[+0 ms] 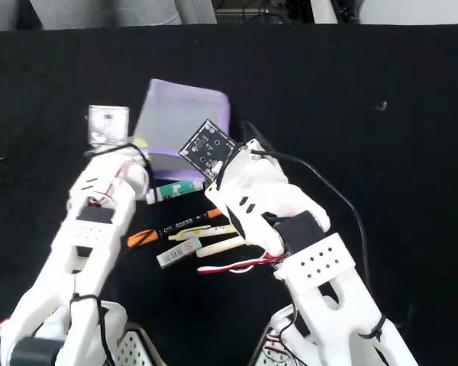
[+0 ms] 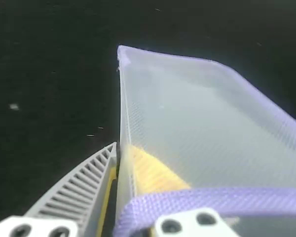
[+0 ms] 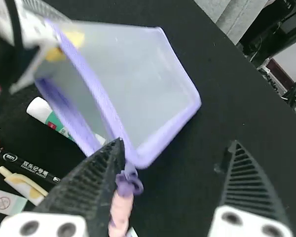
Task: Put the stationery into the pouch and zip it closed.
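While pinched at one corner of its mouth, bows and sags like thin mesh: best to treat the purple pouch (image 1: pixel 185 114) as light, limp and quick to slide over the black worktop (image 1: pixel 382 152) beneath it. Held up off the worktop with the mouth propped partly open. Safest to hold by the woven band round the mouth, not by the mesh wall, too soft to take a grip without crumpling. Clenched on that band at one end of the pouch mouth: left pincer (image 2: pixel 119 163), with something yellow (image 2: pixel 150 175) showing through the mesh beside it, inside or not hard to say. Poised at the other end of the mouth, jaws spread wide and grasping nothing: right pincer (image 3: pixel 175 145), one finger just beside the zip pull (image 3: pixel 128 185). Small and floppy, that pull; probably wants a pinch square on the tab, with the opposite corner kept anchored against the drag. Just outside the pouch mouth, not yet in: a white-and-green tube (image 1: pixel 175 191), a black marker with an orange cap (image 1: pixel 175 226), pale sticks (image 1: pixel 214 245) and a labelled piece (image 1: pixel 175 255), all seemingly light, stiff and prone to roll.
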Action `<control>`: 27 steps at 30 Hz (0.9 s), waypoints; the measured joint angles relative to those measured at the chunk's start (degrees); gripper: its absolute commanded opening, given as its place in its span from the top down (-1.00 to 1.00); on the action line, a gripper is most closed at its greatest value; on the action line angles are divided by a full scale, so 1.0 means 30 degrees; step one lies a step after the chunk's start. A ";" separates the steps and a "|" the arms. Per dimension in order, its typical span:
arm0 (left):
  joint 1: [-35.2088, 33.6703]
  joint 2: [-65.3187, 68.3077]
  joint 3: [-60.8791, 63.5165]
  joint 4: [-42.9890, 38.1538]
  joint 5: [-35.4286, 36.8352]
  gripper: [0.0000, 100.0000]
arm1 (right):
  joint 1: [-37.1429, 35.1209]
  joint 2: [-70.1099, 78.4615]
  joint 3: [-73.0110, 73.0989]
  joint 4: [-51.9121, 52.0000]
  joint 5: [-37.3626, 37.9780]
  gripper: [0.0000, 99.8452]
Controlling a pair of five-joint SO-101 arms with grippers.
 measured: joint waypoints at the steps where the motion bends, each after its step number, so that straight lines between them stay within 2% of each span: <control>1: -0.0381 -0.0410 -0.0293 0.0762 0.0000 0.94 | 0.0000 0.0000 -0.0029 0.0322 0.0117 0.37; 5: -0.2139 -0.1582 -0.1377 0.3077 0.0000 0.94 | 0.0000 0.0000 -0.1436 0.2491 0.0234 0.37; 10: -0.4542 -0.1670 -0.1700 0.3341 0.0557 0.94 | 0.0000 0.0000 -0.3223 0.4777 0.0293 0.37; 14: -0.6330 -0.1436 -0.2374 0.3341 0.0615 0.94 | 0.0000 0.0000 -0.3311 0.5070 0.0615 0.41; 20: -0.9231 0.0059 -0.3018 0.3341 0.0733 0.94 | 0.0000 0.0000 -0.3106 0.5158 0.2930 0.50; 27: -1.2806 0.0586 -0.3018 0.3399 0.0733 0.94 | -0.1465 0.0000 -0.1582 0.4278 0.3751 0.49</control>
